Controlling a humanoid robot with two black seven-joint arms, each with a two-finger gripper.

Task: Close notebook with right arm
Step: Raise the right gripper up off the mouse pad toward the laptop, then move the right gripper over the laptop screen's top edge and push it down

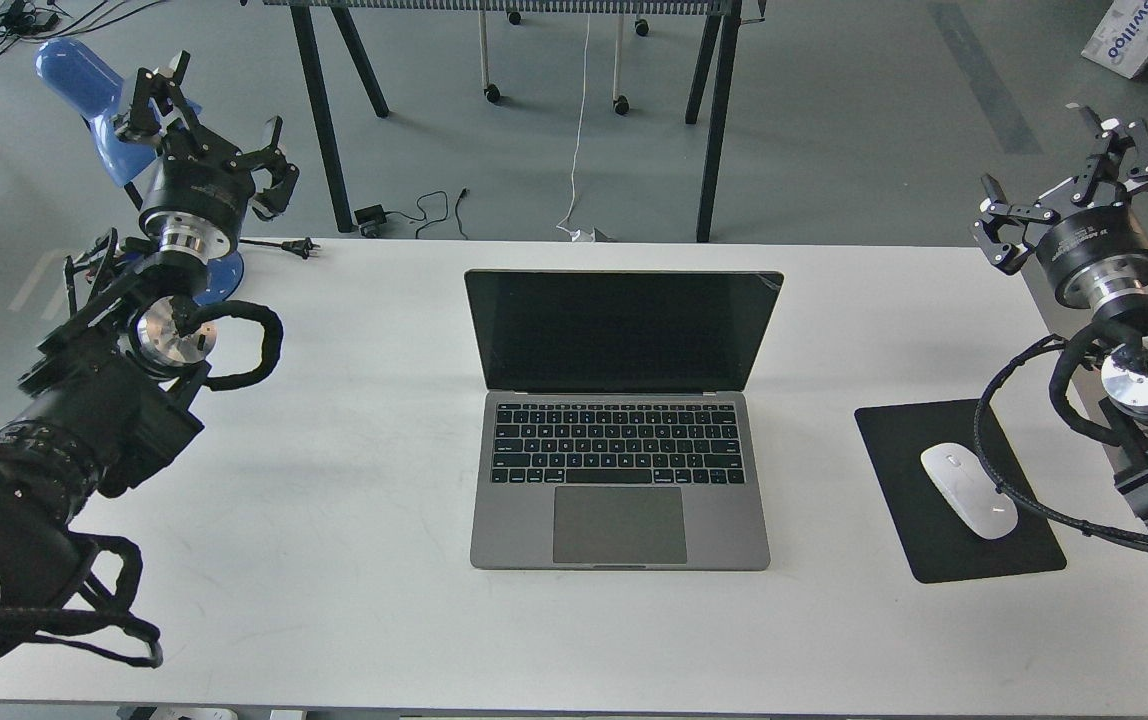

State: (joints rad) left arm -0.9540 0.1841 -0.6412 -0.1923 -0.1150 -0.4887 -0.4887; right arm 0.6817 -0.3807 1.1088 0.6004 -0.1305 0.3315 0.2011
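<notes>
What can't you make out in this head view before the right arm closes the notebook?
- Notebook: lid's back and hinge hidden behind its own upright screen.
- Right arm: its base is cut off by the right edge.
- Cardboard box: cut off at the top edge, print partly readable.

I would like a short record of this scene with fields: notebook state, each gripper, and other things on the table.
notebook: notebook open, screen black, at table centre
right gripper: right gripper open, raised at far right, holding nothing
left gripper: left gripper open, raised at far left, holding nothing
other things: white mouse on black mouse pad, right of notebook
surface: white table
</notes>
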